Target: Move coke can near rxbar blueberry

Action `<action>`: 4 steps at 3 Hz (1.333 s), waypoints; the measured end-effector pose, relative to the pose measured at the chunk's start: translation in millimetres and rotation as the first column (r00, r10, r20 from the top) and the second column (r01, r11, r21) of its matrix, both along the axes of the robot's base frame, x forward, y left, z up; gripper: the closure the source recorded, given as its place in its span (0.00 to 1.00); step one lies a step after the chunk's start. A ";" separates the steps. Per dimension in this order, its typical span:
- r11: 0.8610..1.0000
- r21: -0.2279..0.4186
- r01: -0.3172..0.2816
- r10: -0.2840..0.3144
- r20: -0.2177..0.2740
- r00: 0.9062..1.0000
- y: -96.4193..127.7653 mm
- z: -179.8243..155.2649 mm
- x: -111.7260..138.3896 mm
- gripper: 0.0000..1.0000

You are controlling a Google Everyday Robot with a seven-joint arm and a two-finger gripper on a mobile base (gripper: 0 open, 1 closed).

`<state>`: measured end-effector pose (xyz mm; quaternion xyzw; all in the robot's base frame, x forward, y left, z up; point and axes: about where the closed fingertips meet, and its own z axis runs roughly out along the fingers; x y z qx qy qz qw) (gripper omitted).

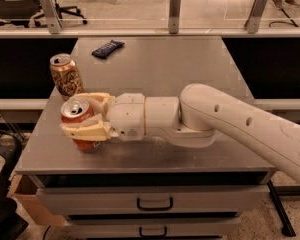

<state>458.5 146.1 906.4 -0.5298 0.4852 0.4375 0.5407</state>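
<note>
White arm [230, 119]: tool [80, 115] grips coke can [75, 109] (front-left).

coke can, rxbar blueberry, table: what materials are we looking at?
The coke can, clamped by the gripper at front left of the table, looks like painted aluminium with a bare silver top. The rxbar blueberry: dark blue wrapper, probably plastic film. The table: grey metal, dull sheen.

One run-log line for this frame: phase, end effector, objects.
grasp phase | end effector shut on coke can, table front-left | can upright | rxbar blueberry at far side, apart | gold-brown can just behind
</note>
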 end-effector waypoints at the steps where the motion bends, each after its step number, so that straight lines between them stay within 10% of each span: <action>1: 0.999 0.034 0.035 -0.035 0.000 0.999 -15.7 13.1 23.1 1.00; 4: 0.974 0.026 0.224 -0.223 -0.031 0.974 -102.8 59.1 188.3 1.00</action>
